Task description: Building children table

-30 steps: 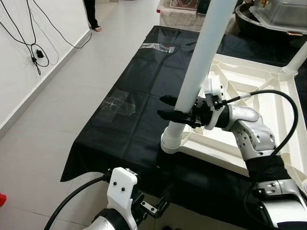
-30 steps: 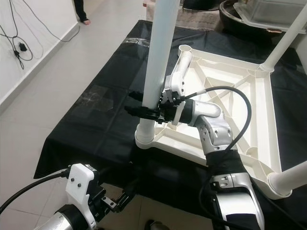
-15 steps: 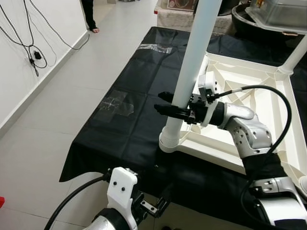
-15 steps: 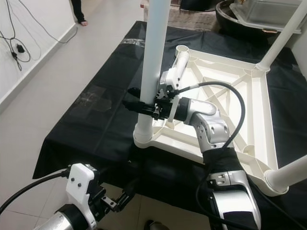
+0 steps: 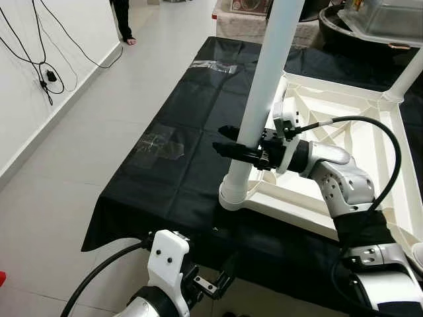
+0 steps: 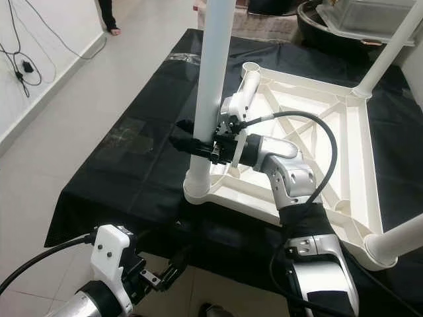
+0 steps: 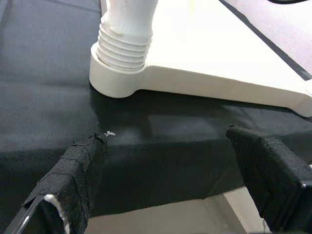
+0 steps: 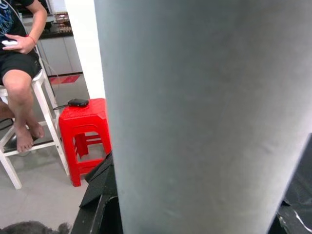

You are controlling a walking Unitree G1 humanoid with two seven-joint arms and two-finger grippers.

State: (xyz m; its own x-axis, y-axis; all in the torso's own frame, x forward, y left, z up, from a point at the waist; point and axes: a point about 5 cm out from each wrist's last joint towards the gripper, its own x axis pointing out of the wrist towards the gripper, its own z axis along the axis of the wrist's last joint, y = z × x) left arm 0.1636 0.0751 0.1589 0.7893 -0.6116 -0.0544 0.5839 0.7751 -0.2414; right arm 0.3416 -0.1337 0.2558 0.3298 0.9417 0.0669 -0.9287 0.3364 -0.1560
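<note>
Left eye view has my left gripper (image 5: 221,282) hanging low off the near edge of the black cloth (image 5: 172,172), jaws parted and holding nothing; its wrist view looks past the two padded fingers (image 7: 73,180) at the threaded collar (image 7: 124,46) where the near-left leg meets its socket. Further right, my right gripper (image 5: 228,146) is clenched round that white table leg (image 5: 264,92), which stands upright in the near-left corner socket of the upturned white tabletop (image 6: 310,132) lying on the cloth. My worry is the thread: ribs of the collar show above the socket, so I judge the leg not fully seated, and if I twist while pushing sideways it may cross-thread, or drag the tabletop along the cloth toward the near edge. My grip sits low on a tall leg, so a slip would let it tilt. Beyond the far edge a dark tub (image 5: 370,33) holds a clear plastic box (image 5: 390,16); what is in that box I cannot make out.
</note>
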